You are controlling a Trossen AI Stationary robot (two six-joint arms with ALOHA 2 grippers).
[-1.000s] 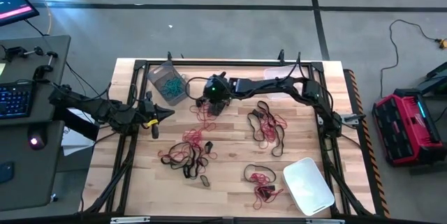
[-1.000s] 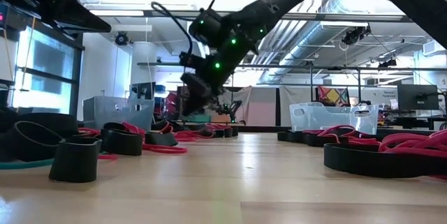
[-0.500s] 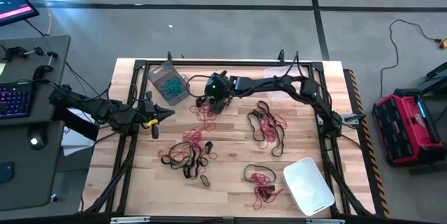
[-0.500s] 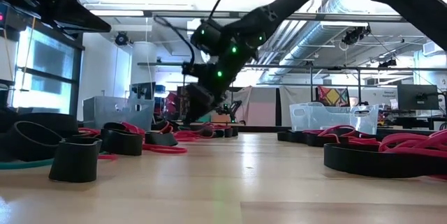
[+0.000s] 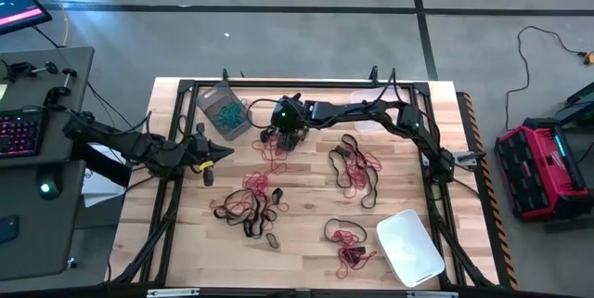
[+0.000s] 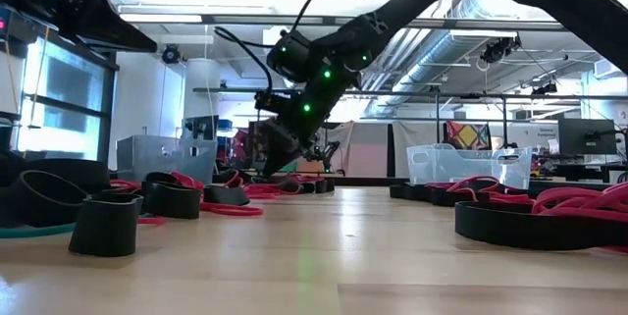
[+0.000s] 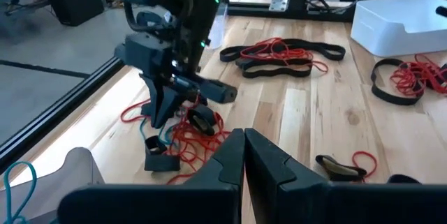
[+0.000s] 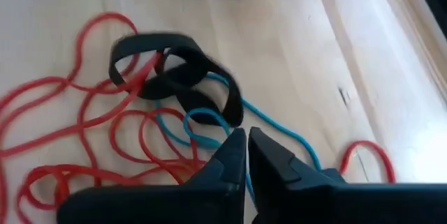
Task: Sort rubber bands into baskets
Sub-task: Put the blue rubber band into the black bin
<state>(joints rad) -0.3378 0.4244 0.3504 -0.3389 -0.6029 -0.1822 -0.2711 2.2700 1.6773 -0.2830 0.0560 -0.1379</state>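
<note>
**Tangle risk at far pile**

Right gripper is pressed together over a mixed pile; whether it pinches the teal band is unclear. Red loops could drag along. Left gripper waits closed, empty. Three baskets: white, grey, clear. About five band piles.

From table height I see my right gripper tipped down at a pile of red and black rubber bands by the table's far edge, a clear tub sitting further along it.
</note>
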